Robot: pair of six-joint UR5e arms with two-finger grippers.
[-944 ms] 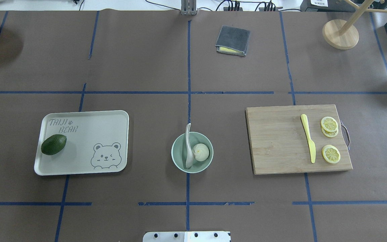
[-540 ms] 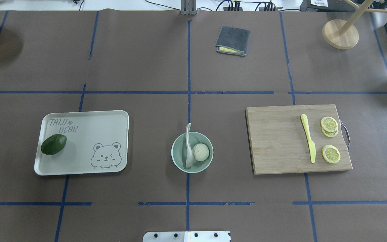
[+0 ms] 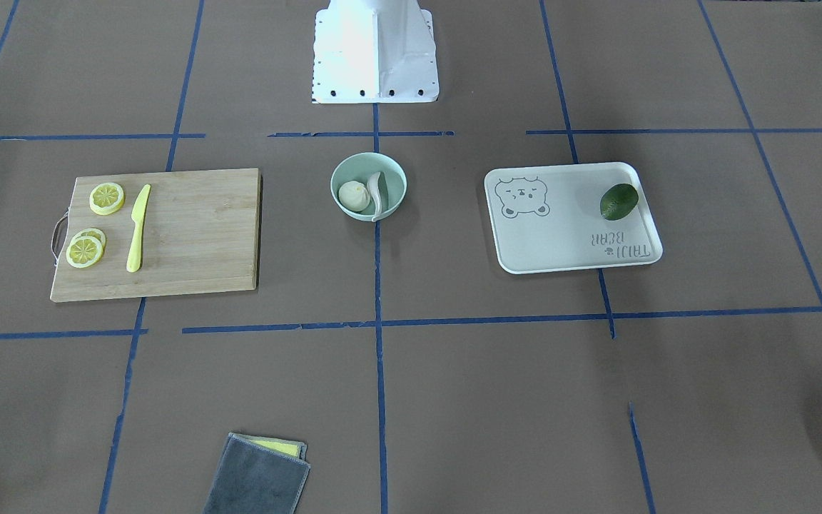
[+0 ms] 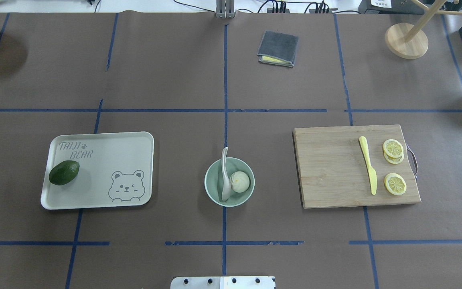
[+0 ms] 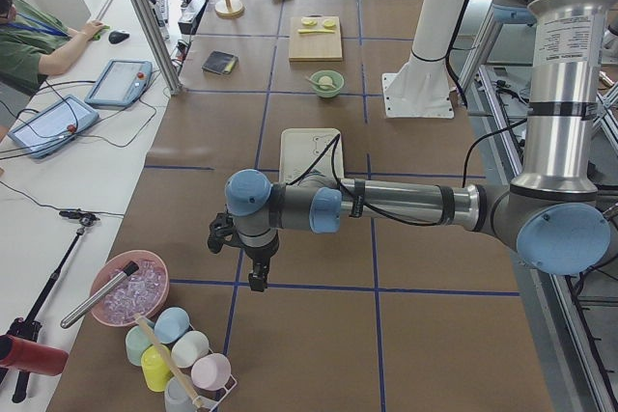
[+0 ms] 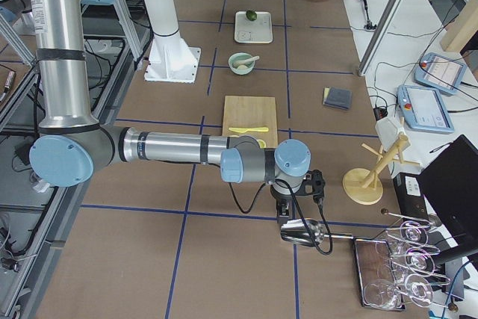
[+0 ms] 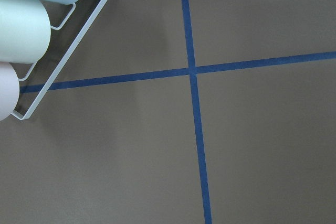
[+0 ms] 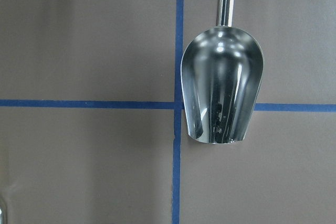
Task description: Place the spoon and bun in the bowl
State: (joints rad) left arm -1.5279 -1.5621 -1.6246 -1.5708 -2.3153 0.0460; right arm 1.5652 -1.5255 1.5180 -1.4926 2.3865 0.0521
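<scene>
Bowl: the mint-green bowl [image 4: 236,197] stands on the brown table cover near the centre, on a blue tape line, between the tray and the cutting board.
Bun: the white pleated bun [image 4: 240,181] sits inside the bowl, on the side toward the cutting board.
Spoon: the off-white spoon [image 4: 225,176] has its scoop down in the bowl, close against the bun. Its handle leans out over the far rim.
Left gripper: the left gripper [image 5: 258,282] hangs over bare table cover at the table's left end, well apart from the bowl. Its fingers are wide open. Nothing is seen in its hold.
Right gripper: the right gripper [image 6: 284,220] hangs above a metal scoop [image 8: 221,85] at the table's right end. Its fingers are wide open.
Tray: the white bear-print tray [image 4: 106,160] carries an avocado [image 4: 64,172].
Cutting board: the wooden board [image 4: 327,168] carries a yellow knife [image 4: 368,164] and lemon slices [image 4: 394,184].
</scene>
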